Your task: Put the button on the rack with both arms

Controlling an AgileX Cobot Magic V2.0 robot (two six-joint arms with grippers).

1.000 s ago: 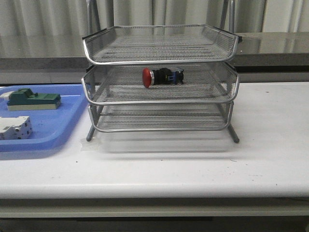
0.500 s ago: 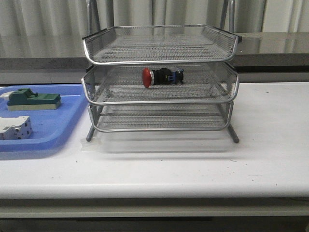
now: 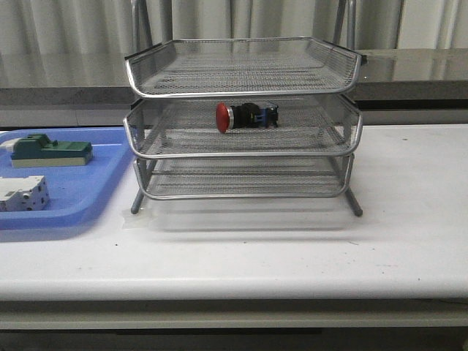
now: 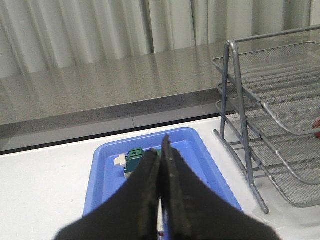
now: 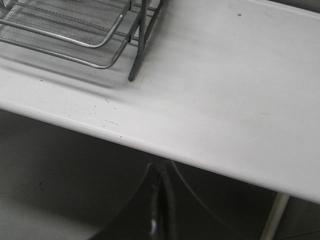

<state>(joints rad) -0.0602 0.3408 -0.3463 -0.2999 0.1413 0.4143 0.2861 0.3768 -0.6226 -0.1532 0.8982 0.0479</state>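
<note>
Front view, left to right: you've got the blue tray (image 3: 80,191) with a green block (image 3: 50,151) and a white block (image 3: 22,194), then the rack (image 3: 243,121) with the button (image 3: 246,115) lying on its side in the middle tier. Looks done to me, so nothing left to grab. Left gripper (image 4: 161,162) is pinched closed over the tray, holding nothing; right gripper (image 5: 159,200) is closed too, off the tabletop (image 3: 409,219) edge. White tabletop, grey ledge and curtains behind.
</note>
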